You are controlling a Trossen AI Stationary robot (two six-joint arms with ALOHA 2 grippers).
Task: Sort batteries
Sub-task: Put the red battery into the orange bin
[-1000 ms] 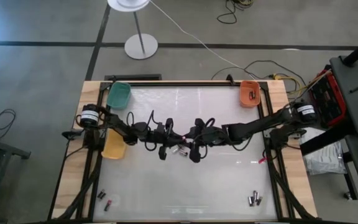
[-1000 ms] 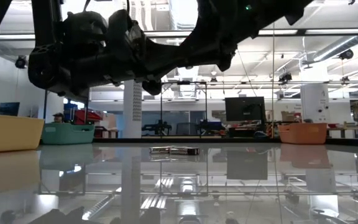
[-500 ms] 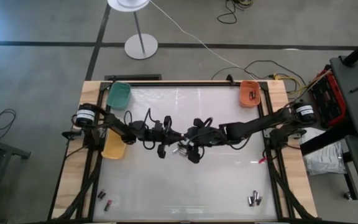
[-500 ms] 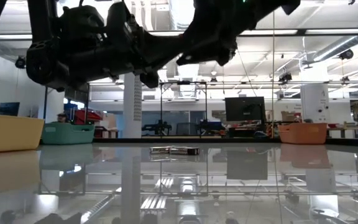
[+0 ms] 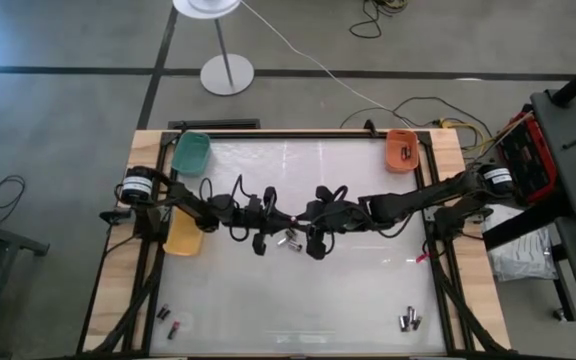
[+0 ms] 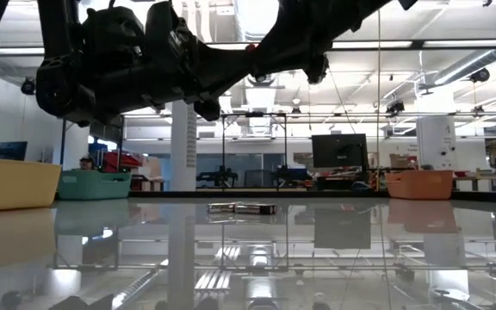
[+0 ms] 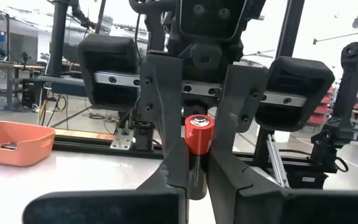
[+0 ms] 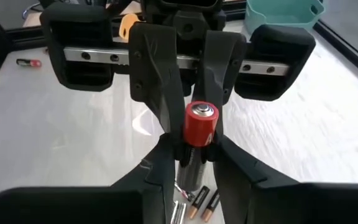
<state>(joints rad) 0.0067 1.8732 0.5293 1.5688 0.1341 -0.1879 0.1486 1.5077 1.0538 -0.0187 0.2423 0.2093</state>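
Mid-bench, both grippers are at one red-capped dark cylinder battery [image 7: 196, 149]: left gripper [image 5: 264, 226] clamped, right gripper [image 5: 311, 232] closing. One should release before pulling away.

Your high camera looks straight down on the whole counter [image 5: 368, 290]; the low one sits at its surface, facing the room. Both wrist cameras look closely at one red-topped battery [image 7: 198, 134] from opposite sides.

We see one red-and-dark battery [image 7: 197, 144] upright, pinched between the left gripper's fingers above mid-table. A few batteries [image 5: 290, 241] lie flat beneath it; more batteries [image 5: 409, 321] rest near the table's near corners.
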